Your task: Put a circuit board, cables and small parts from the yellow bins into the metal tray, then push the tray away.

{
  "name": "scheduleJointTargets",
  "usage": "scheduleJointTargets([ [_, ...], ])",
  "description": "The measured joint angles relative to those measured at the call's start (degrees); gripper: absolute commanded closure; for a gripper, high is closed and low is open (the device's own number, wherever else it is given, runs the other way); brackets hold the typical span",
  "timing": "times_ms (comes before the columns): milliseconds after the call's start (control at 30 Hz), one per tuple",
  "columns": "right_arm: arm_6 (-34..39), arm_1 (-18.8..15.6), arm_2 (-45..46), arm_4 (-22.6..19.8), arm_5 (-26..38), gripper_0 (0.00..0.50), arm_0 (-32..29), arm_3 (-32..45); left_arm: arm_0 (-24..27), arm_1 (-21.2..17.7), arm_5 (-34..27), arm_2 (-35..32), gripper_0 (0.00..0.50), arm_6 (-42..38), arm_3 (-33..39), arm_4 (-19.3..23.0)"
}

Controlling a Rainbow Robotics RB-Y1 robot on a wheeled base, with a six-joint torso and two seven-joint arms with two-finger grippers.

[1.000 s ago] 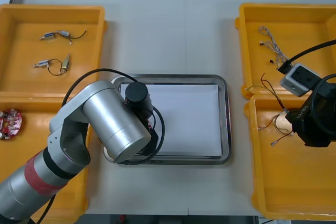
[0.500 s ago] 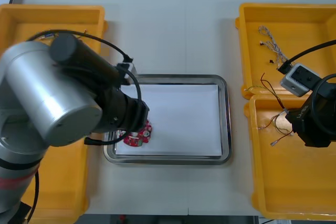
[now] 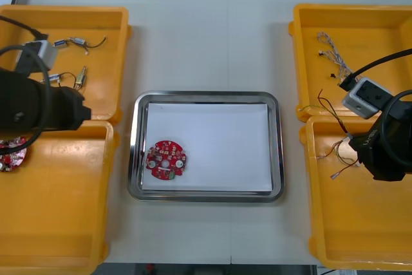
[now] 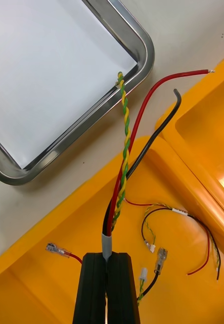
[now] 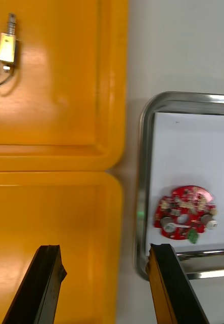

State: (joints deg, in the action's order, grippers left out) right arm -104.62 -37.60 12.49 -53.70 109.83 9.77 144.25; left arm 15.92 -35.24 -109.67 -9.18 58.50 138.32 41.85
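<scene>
The circuit board [image 3: 167,160] lies flat inside the metal tray [image 3: 206,96], in the corner nearest the left claw [image 5: 104,250] and just beyond that claw's tray-side finger. The left claw hangs wide and empty above the rims of the two left yellow bins [image 3: 58,210] — probably held off the tray to leave room for the other arm. The right claw [image 4: 106,258] is clamped on the sleeved middle of a cable bundle [image 4: 123,167], held above the right bin [image 4: 20,288] — its strands reach ahead to the tray's rim, ready to carry across.
</scene>
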Motion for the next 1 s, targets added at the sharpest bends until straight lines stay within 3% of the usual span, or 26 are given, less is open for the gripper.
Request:
scheduleJointTargets([
  [167, 0.0, -0.1, -2.3, -0.1, 0.0, 0.5, 1.8, 0.0, -3.6, -2.0, 0.0, -7.4, 0.0, 12.0, -1.6, 1.2],
  [300, 0.0, -0.1, -5.5, -0.1, 0.0, 0.5, 3.7, 0.0, -4.1, -2.4, 0.0, -10.4, 0.0, 15.1, -6.0, 1.5],
  [667, 0.2, -1.6, -21.2, 2.3, 0.0, 0.5, 11.4, -0.8, -4.1, -2.5, 0.0, -11.0, 0.0, 17.9, -19.1, -1.1],
  [867, 1.8, -2.4, -29.9, 4.5, 0.0, 0.5, 16.4, -3.7, -3.7, -3.6, 0.0, -11.0, 0.0, 25.9, -20.4, -1.3],
  [1000, 2.0, -2.6, -36.5, 6.6, -0.1, 0.5, 20.1, -6.2, -2.5, -4.7, 0.0, -11.0, 0.0, 26.6, -20.7, -1.3],
])
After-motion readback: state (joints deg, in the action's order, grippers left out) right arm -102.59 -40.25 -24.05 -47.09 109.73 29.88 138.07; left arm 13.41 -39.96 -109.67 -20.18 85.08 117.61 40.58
